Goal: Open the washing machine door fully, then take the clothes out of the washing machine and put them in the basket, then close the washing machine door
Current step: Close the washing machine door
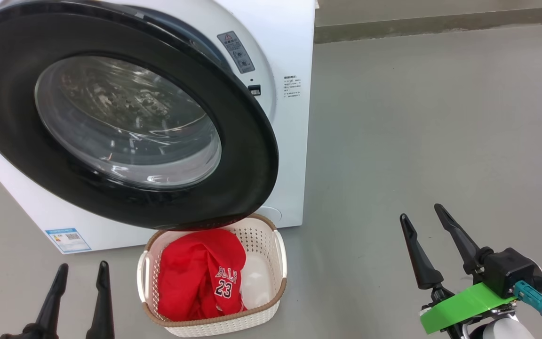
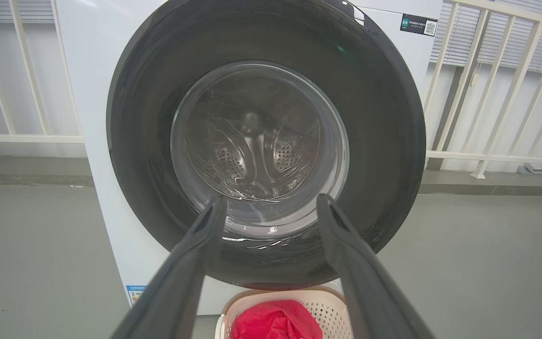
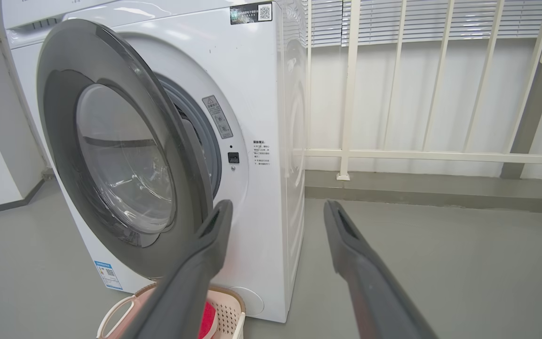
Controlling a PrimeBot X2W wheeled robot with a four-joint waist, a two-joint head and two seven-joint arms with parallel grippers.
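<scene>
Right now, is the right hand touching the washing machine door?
Apart. The head view shows bare floor between the right hand and the washing machine door.

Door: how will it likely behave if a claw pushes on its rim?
The door stands ajar, so a push should probably swing it rather than slide it. Its glossy rim looks slippery. The bulging glass suggests it's fairly heavy.

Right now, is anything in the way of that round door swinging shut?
Nothing visible lies between the washing machine door and the washing machine. The basket of clothes stands on the floor under the door's lower rim; whether the rim clears it is unclear.
</scene>
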